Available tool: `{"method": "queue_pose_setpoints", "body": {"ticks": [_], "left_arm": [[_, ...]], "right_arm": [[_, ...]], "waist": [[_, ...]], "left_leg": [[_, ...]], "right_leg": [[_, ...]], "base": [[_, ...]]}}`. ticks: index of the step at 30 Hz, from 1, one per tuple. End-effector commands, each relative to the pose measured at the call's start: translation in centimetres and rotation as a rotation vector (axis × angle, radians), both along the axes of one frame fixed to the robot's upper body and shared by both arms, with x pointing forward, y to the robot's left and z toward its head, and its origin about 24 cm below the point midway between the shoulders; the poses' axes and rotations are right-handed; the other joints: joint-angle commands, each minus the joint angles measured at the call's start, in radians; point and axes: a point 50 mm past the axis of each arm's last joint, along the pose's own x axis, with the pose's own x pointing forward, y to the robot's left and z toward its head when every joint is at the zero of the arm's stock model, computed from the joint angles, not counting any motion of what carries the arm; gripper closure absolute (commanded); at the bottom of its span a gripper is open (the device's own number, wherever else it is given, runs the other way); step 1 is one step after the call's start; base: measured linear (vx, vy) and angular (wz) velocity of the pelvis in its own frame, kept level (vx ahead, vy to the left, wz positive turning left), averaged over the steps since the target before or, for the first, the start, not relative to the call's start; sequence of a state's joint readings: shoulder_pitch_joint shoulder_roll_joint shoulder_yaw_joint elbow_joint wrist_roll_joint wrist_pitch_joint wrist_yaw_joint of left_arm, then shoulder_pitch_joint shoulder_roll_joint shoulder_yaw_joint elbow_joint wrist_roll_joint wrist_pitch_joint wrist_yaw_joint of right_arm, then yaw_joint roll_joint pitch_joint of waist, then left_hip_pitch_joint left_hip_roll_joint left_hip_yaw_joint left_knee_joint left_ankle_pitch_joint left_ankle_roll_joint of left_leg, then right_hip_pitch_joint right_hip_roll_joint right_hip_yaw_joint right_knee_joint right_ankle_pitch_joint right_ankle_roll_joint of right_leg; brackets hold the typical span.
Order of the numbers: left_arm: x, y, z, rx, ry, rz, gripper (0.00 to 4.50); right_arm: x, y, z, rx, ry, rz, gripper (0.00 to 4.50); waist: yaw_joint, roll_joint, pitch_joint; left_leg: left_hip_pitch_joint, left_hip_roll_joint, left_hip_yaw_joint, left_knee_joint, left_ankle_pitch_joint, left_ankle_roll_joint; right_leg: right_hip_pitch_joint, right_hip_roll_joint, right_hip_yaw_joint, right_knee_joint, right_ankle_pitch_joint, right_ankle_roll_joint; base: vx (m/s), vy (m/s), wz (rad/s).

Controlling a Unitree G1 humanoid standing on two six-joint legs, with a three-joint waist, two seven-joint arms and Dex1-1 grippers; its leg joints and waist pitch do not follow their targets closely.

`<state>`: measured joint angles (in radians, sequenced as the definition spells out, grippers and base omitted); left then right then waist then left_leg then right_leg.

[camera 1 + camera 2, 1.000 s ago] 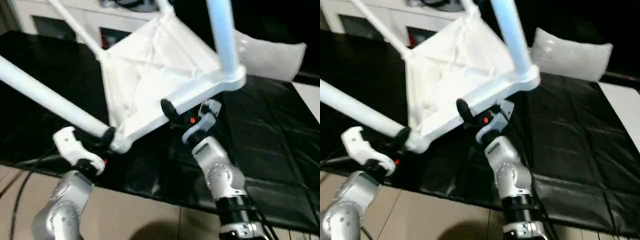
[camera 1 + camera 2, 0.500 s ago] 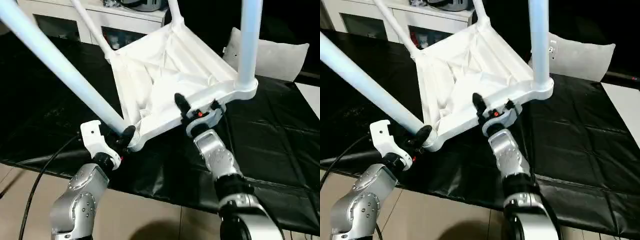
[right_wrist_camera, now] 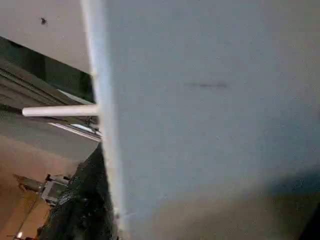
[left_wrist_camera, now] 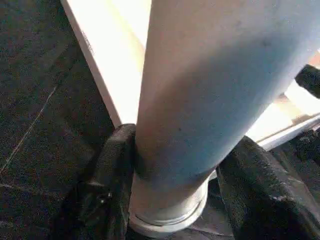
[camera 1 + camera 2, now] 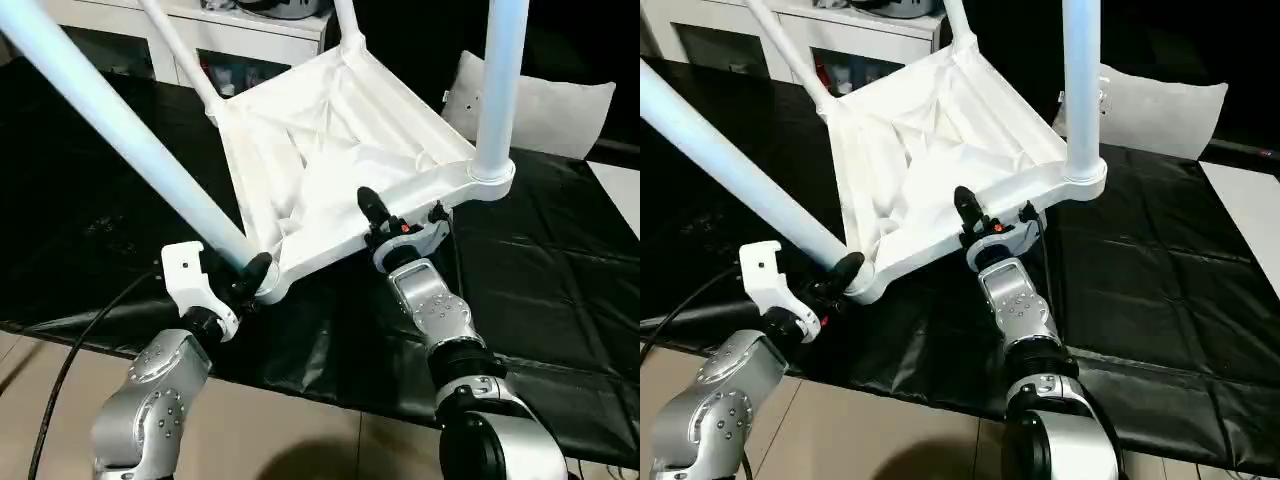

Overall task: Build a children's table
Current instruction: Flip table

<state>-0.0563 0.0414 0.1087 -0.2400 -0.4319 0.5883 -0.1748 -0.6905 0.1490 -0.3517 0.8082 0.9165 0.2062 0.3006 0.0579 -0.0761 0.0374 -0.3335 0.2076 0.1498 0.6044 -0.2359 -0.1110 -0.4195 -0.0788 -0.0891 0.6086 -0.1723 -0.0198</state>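
The children's table top (image 5: 330,130) is upside down and tilted, its ribbed underside facing me, with its near edge low over the black-covered table. White legs stand in the corner sockets, one near left (image 5: 120,130) and one near right (image 5: 500,90). Two thinner-looking ones rise at the back (image 5: 180,50). My left gripper (image 5: 245,272) is shut on the near left leg just above its socket. Its black fingers (image 4: 112,170) press both sides of the tube. My right gripper (image 5: 390,220) is shut on the top's near rim, with one finger (image 5: 370,205) hooked over the inside.
A black sheet (image 5: 560,260) covers the work table, whose front edge runs just below my forearms. A grey-white pillow (image 5: 560,110) lies at the back right. A white cabinet (image 5: 250,40) stands behind. A black cable (image 5: 70,360) hangs off the left front edge over the tan floor.
The table top has swung and steadied. My right gripper's fingers have closed in on the near rim. The left grip on the leg is unchanged.
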Motion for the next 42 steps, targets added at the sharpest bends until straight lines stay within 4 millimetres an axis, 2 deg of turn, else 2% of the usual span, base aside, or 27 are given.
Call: {"method": "queue_pose_setpoints", "body": {"ticks": [1,3,4,5,6,8,11,12,13,15,16,18,21,23,24,25,26,27,30,31,32,33,34,35,39,41,42], "left_arm": [[-1.0,-1.9,-3.0,-0.020,0.155,-0.116,2.40],[-1.0,-1.7,-3.1,0.010,0.153,-0.118,2.41],[-1.0,-1.5,-3.1,0.046,0.144,-0.126,2.41],[-1.0,-1.5,-3.1,0.048,0.140,-0.143,2.41],[-1.1,-1.5,-3.0,0.038,0.132,-0.158,2.41],[-1.1,-1.3,-2.5,0.010,0.097,-0.155,1.72],[-1.3,-0.6,-2.2,0.016,0.071,-0.146,1.61],[-1.4,-0.3,-2.1,0.017,0.063,-0.147,1.49],[-1.5,-0.1,-1.9,0.013,0.048,-0.145,1.38],[-1.6,0.3,-1.6,0.003,0.021,-0.144,1.29],[-1.6,0.3,-1.6,0.003,0.021,-0.144,1.24],[-1.8,0.5,-1.5,0.005,0.008,-0.151,1.06],[-2.6,0.8,-1.5,0.022,-0.003,-0.210,0.88],[-3.1,0.9,-1.4,0.036,-0.005,-0.253,0.70],[-4.0,1.1,-1.3,0.099,-0.013,-0.340,0.51],[-4.1,1.2,-1.2,0.103,-0.013,-0.345,0.51],[-4.8,1.6,-0.7,0.168,-0.031,-0.427,0.49],[-4.9,1.8,-0.3,0.182,-0.043,-0.433,0.43],[-4.8,2.4,1.2,0.198,-0.088,-0.436,0.12],[-4.9,2.4,1.8,0.206,-0.104,-0.450,0.10],[-5.0,2.4,2.6,0.212,-0.120,-0.486,0.07],[-5.2,2.3,3.2,0.219,-0.129,-0.527,0.07],[-5.6,2.1,3.7,0.224,-0.128,-0.578,0.03],[-5.9,1.9,4.1,0.230,-0.122,-0.620,0.03],[-6.0,1.4,4.9,0.268,-0.133,-0.675,0.00],[-5.8,1.2,5.2,0.273,-0.143,-0.675,0.00],[-5.5,0.9,5.6,0.273,-0.151,-0.677,0.00]], "right_arm": [[0.2,8.3,6.6,0.191,-0.188,0.191,1.98],[0.2,8.3,6.6,0.192,-0.188,0.191,2.02],[0.2,8.2,6.6,0.191,-0.188,0.190,2.11],[0.3,8.2,6.6,0.186,-0.189,0.187,2.24],[0.4,8.1,6.6,0.181,-0.191,0.183,2.41],[0.5,7.8,6.8,0.170,-0.197,0.175,2.47],[0.9,7.2,7.0,0.150,-0.206,0.144,2.55],[1.1,6.7,7.1,0.145,-0.205,0.121,2.56],[1.3,6.3,7.2,0.147,-0.204,0.100,2.57],[1.7,5.6,7.5,0.143,-0.208,0.067,2.57],[1.7,5.6,7.5,0.143,-0.208,0.067,2.58],[1.9,4.9,7.8,0.136,-0.225,0.041,2.58],[2.5,3.1,8.6,0.083,-0.269,-0.023,2.59],[2.7,2.2,8.8,0.058,-0.277,-0.058,2.59],[3.0,0.6,9.0,-0.008,-0.284,-0.115,2.59],[3.0,0.5,9.0,-0.015,-0.284,-0.118,2.59],[3.1,-1.4,9.1,-0.139,-0.298,-0.178,2.59],[3.1,-2.0,9.2,-0.181,-0.302,-0.195,2.59],[2.9,-3.7,9.4,-0.292,-0.309,-0.250,2.59],[2.8,-4.4,9.4,-0.323,-0.306,-0.274,2.59],[2.6,-5.3,9.4,-0.361,-0.302,-0.310,2.59],[2.4,-6.2,9.5,-0.399,-0.297,-0.345,2.59],[2.2,-7.1,9.6,-0.449,-0.292,-0.383,2.59],[1.9,-7.7,9.7,-0.488,-0.291,-0.411,2.59],[1.2,-8.8,10.4,-0.577,-0.294,-0.478,2.59],[0.8,-9.2,10.7,-0.642,-0.290,-0.511,2.59],[0.4,-9.6,10.9,-0.705,-0.287,-0.537,2.59]], "waist": [[-0.001,-0.001,-0.051],[-0.002,0.001,-0.051],[-0.001,0.001,-0.051],[-0.001,-0.003,-0.051],[-0.001,0.000,-0.051],[-0.002,-0.002,-0.051],[-0.005,-0.004,-0.053],[-0.005,-0.004,-0.058],[-0.006,0.001,-0.059],[-0.007,-0.001,-0.064],[-0.010,-0.004,-0.062],[-0.009,-0.003,-0.056],[-0.009,0.002,-0.055],[-0.010,0.003,-0.055],[-0.009,0.002,-0.056],[-0.009,0.003,-0.056],[-0.010,0.004,-0.056],[-0.011,0.001,-0.055],[-0.009,0.003,-0.051],[-0.008,-0.004,-0.047],[-0.005,-0.005,-0.047],[-0.003,0.000,-0.047],[-0.004,-0.003,-0.046],[0.001,-0.002,-0.045],[0.013,-0.001,-0.040],[0.015,0.000,-0.041],[0.014,0.001,-0.042]], "left_leg": [[-0.020,0.013,0.017,-0.076,-0.051,0.039],[-0.019,0.014,0.016,-0.076,-0.054,0.037],[-0.019,0.014,0.016,-0.076,-0.058,0.036],[-0.019,0.013,0.016,-0.076,-0.059,0.037],[-0.019,0.014,0.016,-0.077,-0.055,0.035],[-0.018,0.015,0.016,-0.076,-0.043,0.033],[-0.020,0.014,0.017,-0.074,-0.020,0.036],[-0.022,0.013,0.016,-0.070,0.004,0.039],[-0.021,0.012,0.018,-0.068,0.028,0.044],[-0.023,0.010,0.018,-0.062,0.074,0.063],[-0.024,0.010,0.022,-0.061,0.079,0.079],[-0.026,0.012,0.023,-0.064,0.042,0.086],[-0.023,0.015,0.022,-0.066,0.002,0.068],[-0.021,0.015,0.022,-0.066,0.010,0.061],[-0.020,0.015,0.022,-0.065,0.019,0.061],[-0.019,0.014,0.021,-0.065,0.034,0.061],[-0.019,0.013,0.021,-0.065,0.035,0.062],[-0.020,0.012,0.021,-0.064,0.048,0.061],[-0.014,0.011,0.027,-0.066,0.026,0.048],[-0.018,0.011,0.028,-0.068,-0.001,0.038],[-0.018,0.011,0.027,-0.069,-0.014,0.027],[-0.017,0.010,0.026,-0.069,-0.023,0.013],[-0.018,0.010,0.026,-0.069,-0.030,0.007],[-0.014,0.008,0.028,-0.068,-0.037,-0.002],[-0.013,0.007,0.029,-0.072,-0.081,-0.031],[-0.010,0.006,0.029,-0.072,-0.096,-0.041],[-0.013,0.004,0.029,-0.072,-0.098,-0.047]], "right_leg": [[0.064,-0.050,0.051,-0.057,-0.181,-0.126],[0.062,-0.050,0.050,-0.057,-0.188,-0.125],[0.061,-0.050,0.050,-0.058,-0.192,-0.125],[0.062,-0.049,0.050,-0.058,-0.200,-0.118],[0.061,-0.050,0.050,-0.057,-0.201,-0.118],[0.061,-0.050,0.051,-0.055,-0.182,-0.126],[0.063,-0.048,0.051,-0.049,-0.144,-0.138],[0.066,-0.050,0.053,-0.043,-0.112,-0.145],[0.063,-0.047,0.053,-0.039,-0.069,-0.159],[0.062,-0.044,0.052,-0.031,0.005,-0.181],[0.058,-0.041,0.052,-0.031,0.027,-0.196],[0.058,-0.043,0.053,-0.035,-0.015,-0.196],[0.056,-0.044,0.053,-0.039,-0.073,-0.183],[0.055,-0.041,0.053,-0.036,-0.052,-0.186],[0.056,-0.040,0.053,-0.034,-0.035,-0.189],[0.056,-0.039,0.052,-0.030,-0.020,-0.192],[0.055,-0.038,0.051,-0.029,-0.017,-0.192],[0.057,-0.037,0.053,-0.026,-0.009,-0.189],[0.053,-0.033,0.055,-0.028,-0.016,-0.188],[0.053,-0.034,0.055,-0.033,-0.053,-0.177],[0.054,-0.035,0.055,-0.032,-0.077,-0.169],[0.054,-0.035,0.056,-0.031,-0.096,-0.153],[0.052,-0.034,0.056,-0.033,-0.110,-0.146],[0.050,-0.033,0.057,-0.033,-0.119,-0.133],[0.044,-0.029,0.057,-0.042,-0.201,-0.087],[0.042,-0.026,0.058,-0.044,-0.211,-0.075],[0.045,-0.025,0.059,-0.043,-0.207,-0.070]], "base": [[0.000,0.000,0.00],[0.000,0.000,0.00],[0.000,0.000,0.00],[0.000,0.000,0.00],[0.000,0.000,0.00],[0.000,0.000,0.00],[0.000,0.000,0.00],[0.000,0.000,0.00],[0.000,0.000,0.00],[0.000,0.000,0.00],[0.000,0.000,0.00],[0.000,0.000,0.00],[0.000,0.000,0.00],[0.000,0.000,0.00],[0.000,0.000,0.00],[0.000,0.000,0.00],[0.000,0.000,0.00],[0.000,0.000,0.00],[0.000,0.000,0.00],[0.000,0.000,0.00],[0.000,0.000,0.00],[0.000,0.000,0.00],[0.000,0.000,0.00],[0.000,0.000,0.00],[0.000,0.000,0.00],[0.000,0.000,0.00],[0.000,0.000,0.00]]}}
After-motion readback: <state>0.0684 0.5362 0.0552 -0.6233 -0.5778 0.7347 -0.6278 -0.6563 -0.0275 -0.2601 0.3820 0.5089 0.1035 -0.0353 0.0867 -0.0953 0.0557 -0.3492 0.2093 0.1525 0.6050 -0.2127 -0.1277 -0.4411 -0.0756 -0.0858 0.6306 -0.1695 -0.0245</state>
